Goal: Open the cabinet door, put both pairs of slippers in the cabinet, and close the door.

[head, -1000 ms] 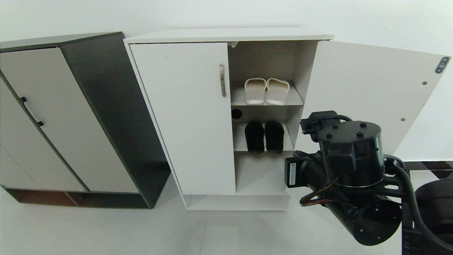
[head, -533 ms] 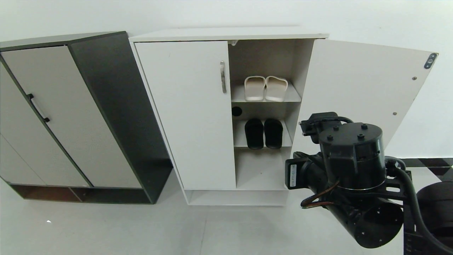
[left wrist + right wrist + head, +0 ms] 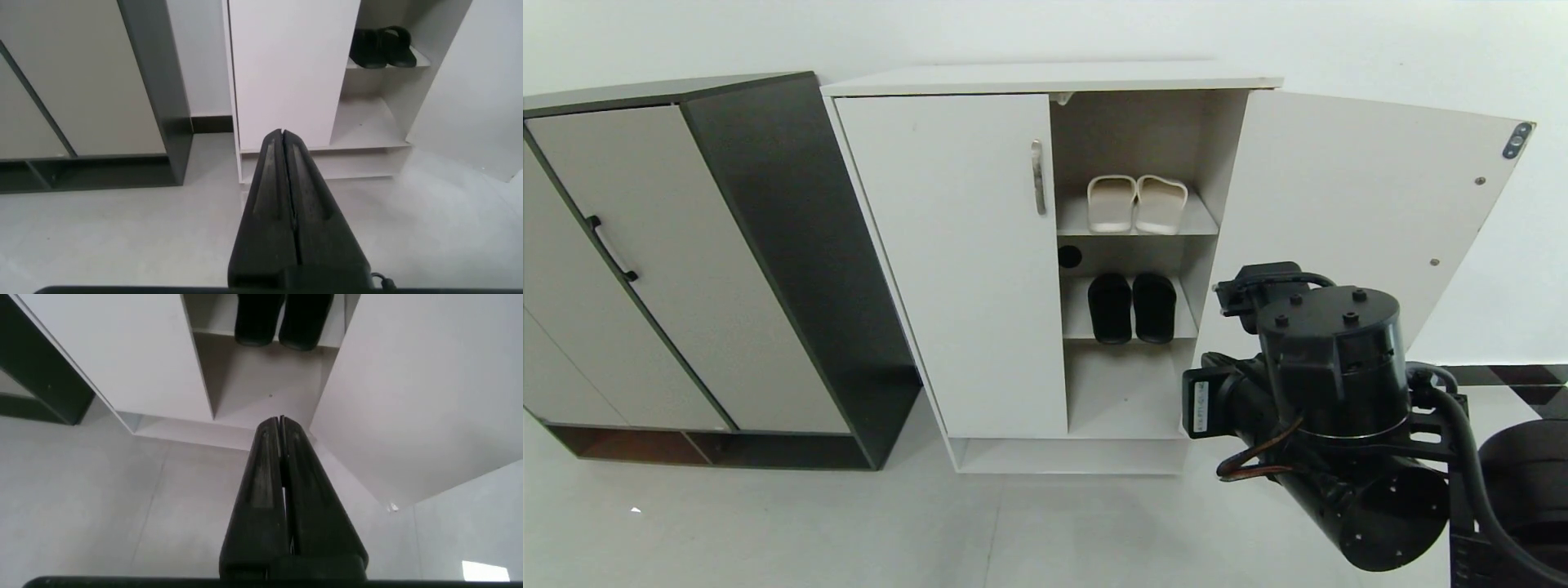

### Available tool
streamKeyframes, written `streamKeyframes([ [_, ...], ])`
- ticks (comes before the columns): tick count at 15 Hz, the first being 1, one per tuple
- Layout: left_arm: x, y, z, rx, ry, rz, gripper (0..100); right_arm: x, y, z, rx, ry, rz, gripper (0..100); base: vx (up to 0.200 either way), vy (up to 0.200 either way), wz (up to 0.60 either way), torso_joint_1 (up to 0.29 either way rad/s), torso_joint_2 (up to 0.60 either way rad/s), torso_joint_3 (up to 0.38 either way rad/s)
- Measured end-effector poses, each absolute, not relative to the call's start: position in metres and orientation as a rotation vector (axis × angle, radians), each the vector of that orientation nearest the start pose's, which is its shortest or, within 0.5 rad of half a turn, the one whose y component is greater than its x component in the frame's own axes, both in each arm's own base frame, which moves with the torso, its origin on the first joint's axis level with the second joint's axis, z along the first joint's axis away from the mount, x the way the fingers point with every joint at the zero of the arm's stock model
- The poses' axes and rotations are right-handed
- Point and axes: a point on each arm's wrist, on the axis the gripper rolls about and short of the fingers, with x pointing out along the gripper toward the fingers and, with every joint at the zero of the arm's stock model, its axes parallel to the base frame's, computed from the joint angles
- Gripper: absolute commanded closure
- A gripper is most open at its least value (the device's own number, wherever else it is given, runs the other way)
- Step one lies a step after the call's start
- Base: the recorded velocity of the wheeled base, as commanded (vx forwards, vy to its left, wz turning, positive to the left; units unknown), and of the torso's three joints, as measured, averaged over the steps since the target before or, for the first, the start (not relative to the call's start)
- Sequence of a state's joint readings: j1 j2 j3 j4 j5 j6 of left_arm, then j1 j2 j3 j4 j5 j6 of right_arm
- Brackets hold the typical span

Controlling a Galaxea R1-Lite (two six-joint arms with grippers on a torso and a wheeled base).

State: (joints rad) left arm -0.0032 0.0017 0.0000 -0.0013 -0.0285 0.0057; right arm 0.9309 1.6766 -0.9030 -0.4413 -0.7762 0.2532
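The white cabinet (image 3: 947, 261) stands against the wall with its right door (image 3: 1347, 204) swung wide open and its left door shut. A cream pair of slippers (image 3: 1137, 204) rests on the upper shelf, a black pair (image 3: 1132, 307) on the shelf below. The black pair (image 3: 384, 47) also appears in the left wrist view and at the edge of the right wrist view (image 3: 282, 318). My right arm hangs low in front of the open door. My left gripper (image 3: 282, 139) is shut and empty above the floor before the cabinet. My right gripper (image 3: 282, 425) is shut and empty near the open door's lower edge.
A dark grey cabinet (image 3: 686, 261) with pale doors stands to the left of the white one. The lowest compartment of the white cabinet (image 3: 1123, 392) holds nothing. Pale floor (image 3: 849, 531) stretches in front of both cabinets.
Between one second and half a second ago the head camera shifted, so the cabinets sit a little higher and farther. Since then nothing has visibly moved.
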Motion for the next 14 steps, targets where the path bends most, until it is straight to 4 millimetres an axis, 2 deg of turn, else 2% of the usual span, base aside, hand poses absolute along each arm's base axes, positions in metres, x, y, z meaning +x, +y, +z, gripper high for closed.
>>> streamKeyframes([
  [6, -0.0227, -0.0006, 0.0756, 0.006, 0.0, -0.032, 100, 0.193, 0.2302, 0.1987, -0.006, 0.236, 0.119, 100, 0.0, 0.0, 0.0, 0.0, -0.01, -0.012],
  [9, -0.0227, -0.0006, 0.0754, 0.006, 0.002, -0.032, 100, 0.1942, 0.2292, 0.1986, -0.007, 0.237, 0.114, 100, 0.0, 0.0, 0.0, 0.028, -0.22, -0.284],
  [14, -0.0227, -0.0006, 0.0756, 0.006, 0.0, -0.033, 100, 0.1961, 0.2278, 0.1989, -0.013, 0.235, 0.108, 100, 0.0, 0.0, 0.0, 0.081, -0.48, -0.351],
])
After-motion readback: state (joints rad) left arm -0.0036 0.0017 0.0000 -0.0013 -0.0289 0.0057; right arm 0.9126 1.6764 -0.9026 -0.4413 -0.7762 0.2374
